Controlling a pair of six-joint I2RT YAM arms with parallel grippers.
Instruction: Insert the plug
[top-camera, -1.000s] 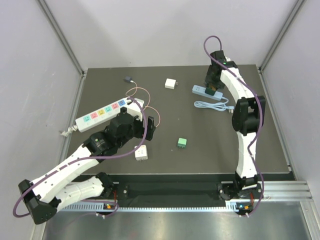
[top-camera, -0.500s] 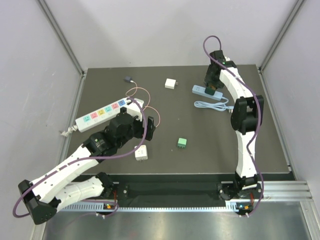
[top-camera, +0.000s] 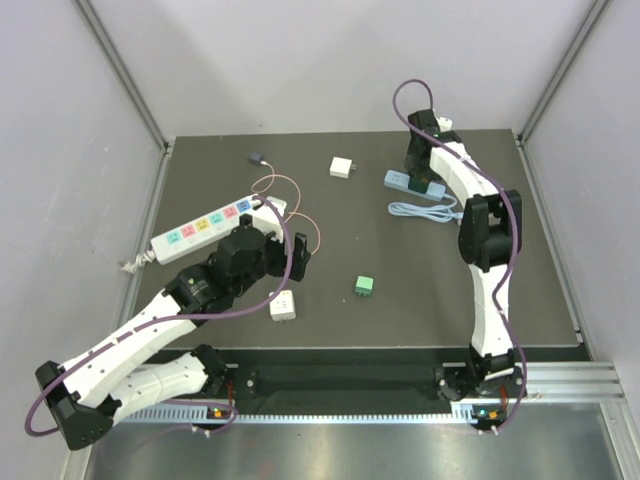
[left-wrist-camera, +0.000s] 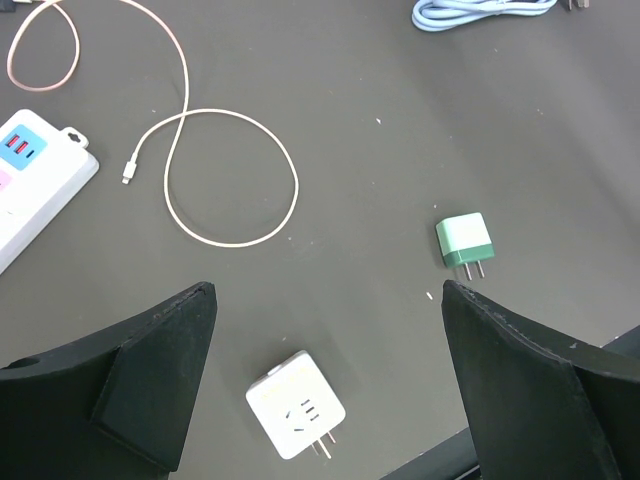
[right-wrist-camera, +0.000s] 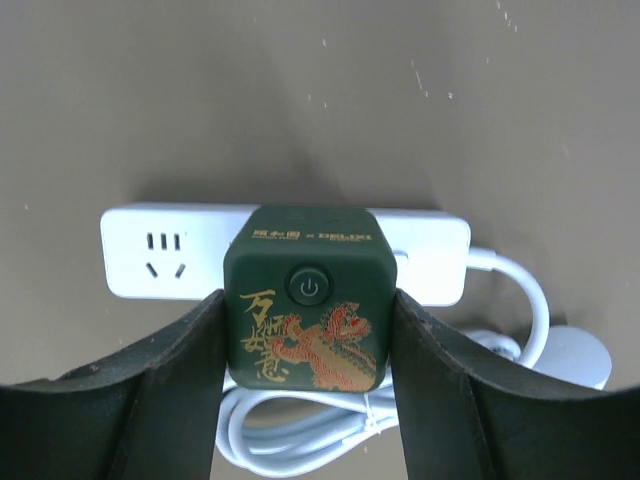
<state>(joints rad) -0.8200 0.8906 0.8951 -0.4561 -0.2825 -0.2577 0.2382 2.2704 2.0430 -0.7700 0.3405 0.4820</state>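
Observation:
My right gripper is shut on a dark green cube plug with a power button and a gold dragon print. The plug sits against the middle of a small white power strip, covering it; its prongs are hidden, so whether they are seated I cannot tell. In the top view the right gripper is at the far right, over that strip. My left gripper stands open above a white plug lying on the mat, not touching it.
A small green plug lies right of the white one. A long white power strip with coloured sockets lies at the left, a pink cable looped beside it. A white charger and a grey adapter lie at the back. The small strip's cord is coiled beside it.
The right arm's wrist has swung a little to the left while the plug stays over the small strip. The left arm has not moved.

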